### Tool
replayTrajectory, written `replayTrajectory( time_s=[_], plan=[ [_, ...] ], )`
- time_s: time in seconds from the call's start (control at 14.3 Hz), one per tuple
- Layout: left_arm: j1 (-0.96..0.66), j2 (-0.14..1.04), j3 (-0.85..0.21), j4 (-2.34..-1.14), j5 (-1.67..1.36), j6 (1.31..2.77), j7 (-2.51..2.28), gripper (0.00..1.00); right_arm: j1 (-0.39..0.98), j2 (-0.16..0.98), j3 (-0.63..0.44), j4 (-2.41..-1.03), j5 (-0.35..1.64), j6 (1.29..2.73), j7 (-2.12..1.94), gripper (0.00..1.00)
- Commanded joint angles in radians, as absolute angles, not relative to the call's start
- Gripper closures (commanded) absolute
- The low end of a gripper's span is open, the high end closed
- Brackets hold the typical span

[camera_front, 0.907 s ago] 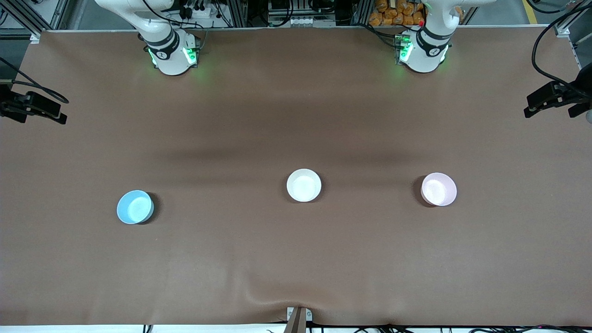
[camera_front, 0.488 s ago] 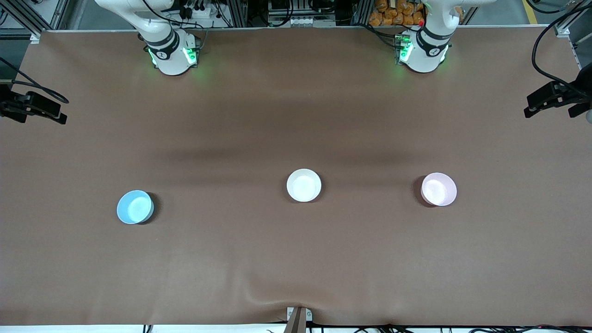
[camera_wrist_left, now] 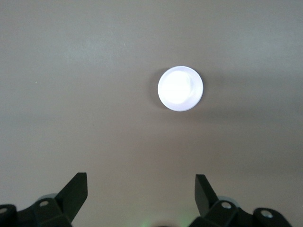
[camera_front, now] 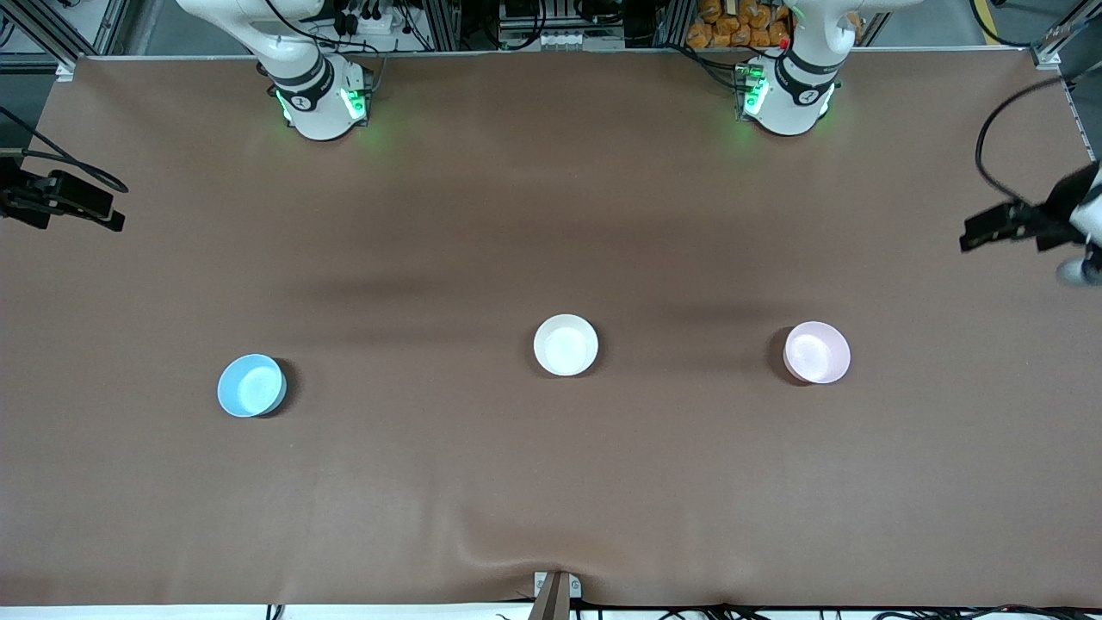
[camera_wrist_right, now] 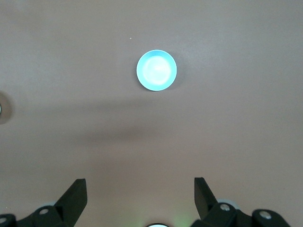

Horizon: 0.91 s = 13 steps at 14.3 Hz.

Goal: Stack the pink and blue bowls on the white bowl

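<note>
Three bowls sit apart in a row on the brown table. The white bowl (camera_front: 566, 344) is in the middle. The pale pink bowl (camera_front: 816, 352) is toward the left arm's end and shows in the left wrist view (camera_wrist_left: 180, 88). The sky-blue bowl (camera_front: 250, 385) is toward the right arm's end and shows in the right wrist view (camera_wrist_right: 156, 70). My left gripper (camera_wrist_left: 141, 189) is open and empty, high over the table's end (camera_front: 1020, 226). My right gripper (camera_wrist_right: 140, 189) is open and empty, high over the other end (camera_front: 60, 202).
The brown cloth (camera_front: 551, 482) covers the whole table, with a small wrinkle at its front edge near a bracket (camera_front: 555, 590). The two arm bases (camera_front: 320, 99) (camera_front: 788, 95) stand along the table's back edge. Cables and racks lie off the table.
My left gripper has moved a little, over the table's end, toward the pink bowl. The right gripper and the three bowls have not moved.
</note>
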<state>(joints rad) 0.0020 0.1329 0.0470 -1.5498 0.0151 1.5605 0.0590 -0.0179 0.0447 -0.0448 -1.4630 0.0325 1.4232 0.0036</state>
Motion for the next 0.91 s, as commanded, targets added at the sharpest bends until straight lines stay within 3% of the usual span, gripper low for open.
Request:
replayTrajectory(
  time_s=[0.0,0.21,0.63,0.84],
  plan=[
    [0.02,0.208,0.044,-1.601,0.031,1.671,0.104,0.0,-0.017,0.072,-0.043,-1.443,0.028,1.422,0.021,0.0],
    [0.015,0.235,0.044,-1.738,0.031,1.886,0.103,0.0,-0.017,0.106,-0.043,-1.443,0.025,1.523,0.021,0.0],
    [0.003,0.293,0.037,-1.888,0.032,2.123,0.103,0.0,-0.014,0.282,-0.041,-1.443,0.038,1.745,0.023,0.0],
    [0.0,0.356,0.031,-1.904,0.032,2.21,0.104,0.0,0.027,0.392,-0.043,-1.443,0.031,1.833,0.021,0.0]
  ],
)
